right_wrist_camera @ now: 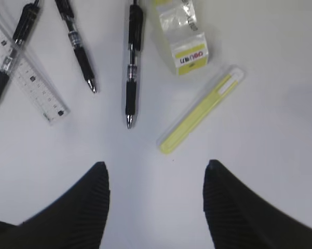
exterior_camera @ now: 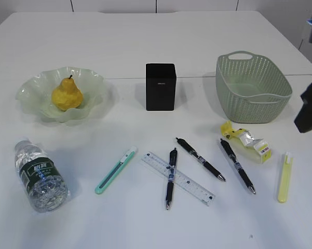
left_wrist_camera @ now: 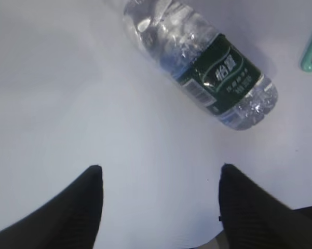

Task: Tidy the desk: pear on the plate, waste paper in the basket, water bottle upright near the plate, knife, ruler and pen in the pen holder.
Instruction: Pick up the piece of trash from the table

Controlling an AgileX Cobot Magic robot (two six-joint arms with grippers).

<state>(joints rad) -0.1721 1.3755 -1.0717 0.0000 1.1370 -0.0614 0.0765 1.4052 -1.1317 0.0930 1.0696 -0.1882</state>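
- The left gripper [left_wrist_camera: 158, 207] fills the bottom of the left wrist view with its two dark fingers spread wide apart, nothing between them but bare white desk [left_wrist_camera: 67, 104].
- Above it, in the upper middle of that view, the water bottle [left_wrist_camera: 197, 57] lies on its side, its green label facing up; in the exterior view the bottle sits at the lower left of the frame, below the plate.
- The right gripper [right_wrist_camera: 156, 202] shows at the bottom of the right wrist view, fingers likewise apart and empty.
- Just above it lies the yellow-green knife [right_wrist_camera: 200, 110], slanted, with the waste paper [right_wrist_camera: 184, 39] beyond it at the top of the frame.
- To the left of these lie three black pens, the nearest pen [right_wrist_camera: 131, 62] pointing down, and the ruler [right_wrist_camera: 28, 78] at the left edge over a pen.
- In the exterior view a teal knife [exterior_camera: 116, 170] rests at lower centre-left.
- The pear [exterior_camera: 67, 94] sits on the plate [exterior_camera: 96, 83] at the left.
- The pen holder [exterior_camera: 161, 86] stands at centre.
- The basket [exterior_camera: 252, 85] stands at the right, near the waste paper.
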